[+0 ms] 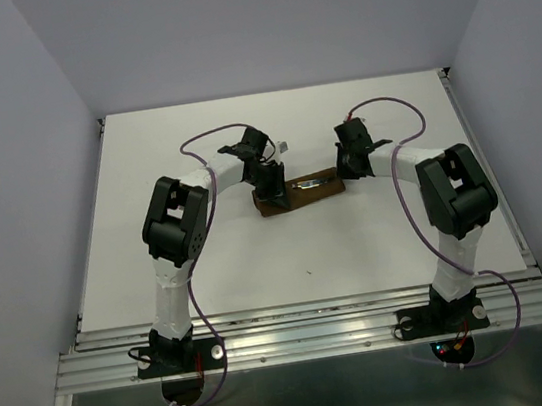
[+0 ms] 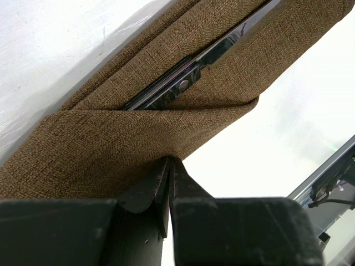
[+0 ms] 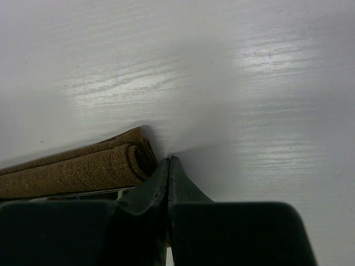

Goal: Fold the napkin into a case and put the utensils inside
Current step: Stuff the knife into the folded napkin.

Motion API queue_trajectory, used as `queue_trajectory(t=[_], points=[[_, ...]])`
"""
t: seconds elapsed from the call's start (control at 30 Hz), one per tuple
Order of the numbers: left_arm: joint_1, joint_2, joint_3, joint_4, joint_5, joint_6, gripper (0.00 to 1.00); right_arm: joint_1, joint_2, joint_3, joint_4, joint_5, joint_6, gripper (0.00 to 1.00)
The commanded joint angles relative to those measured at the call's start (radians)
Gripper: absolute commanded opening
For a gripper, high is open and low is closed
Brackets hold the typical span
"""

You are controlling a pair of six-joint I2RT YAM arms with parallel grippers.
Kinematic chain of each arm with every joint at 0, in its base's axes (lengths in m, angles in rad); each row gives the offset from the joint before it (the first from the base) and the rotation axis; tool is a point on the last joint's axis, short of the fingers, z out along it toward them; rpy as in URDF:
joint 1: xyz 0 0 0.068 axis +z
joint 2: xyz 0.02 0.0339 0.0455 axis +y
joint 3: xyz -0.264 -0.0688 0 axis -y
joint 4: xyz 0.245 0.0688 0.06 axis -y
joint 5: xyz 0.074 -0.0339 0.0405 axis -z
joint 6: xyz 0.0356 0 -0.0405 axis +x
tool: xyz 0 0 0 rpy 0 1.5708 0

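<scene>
The dark brown napkin (image 1: 286, 202) lies folded as a narrow case (image 2: 111, 138) at mid-table. The silver utensils (image 2: 188, 77) sit in its fold, their metal showing along the open slit (image 1: 314, 184). My left gripper (image 2: 169, 160) is at the case's left end (image 1: 271, 188), its tips pinched together on the cloth's lower edge. My right gripper (image 3: 169, 159) is shut and holds nothing. It rests on the table just off the case's rolled right end (image 3: 83, 166), seen from above (image 1: 347, 170). A strip of metal (image 3: 83, 195) peeks from under that end.
The white table (image 1: 258, 255) has grey walls on three sides. An aluminium rail (image 1: 310, 337) runs along the near edge, where both arm bases are bolted. Purple cables (image 1: 394, 105) loop above each arm.
</scene>
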Motion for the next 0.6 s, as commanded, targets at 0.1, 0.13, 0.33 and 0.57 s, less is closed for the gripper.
queue_trajectory(t=[0.1,0.13,0.33,0.57], points=[[0.000,0.020,-0.025,-0.052,-0.028,0.033,0.13,-0.003,-0.028,0.010,0.050,-0.019,-0.024,0.01],[0.000,0.020,-0.025,-0.052,-0.028,0.033,0.13,-0.003,-0.026,0.011,0.052,-0.024,-0.026,0.01],[0.000,0.020,-0.027,-0.052,-0.027,0.036,0.13,-0.003,-0.031,0.017,0.050,-0.023,-0.030,0.01],[0.000,0.023,-0.027,-0.055,-0.023,0.037,0.13,-0.003,-0.028,0.031,0.050,-0.021,-0.035,0.01]])
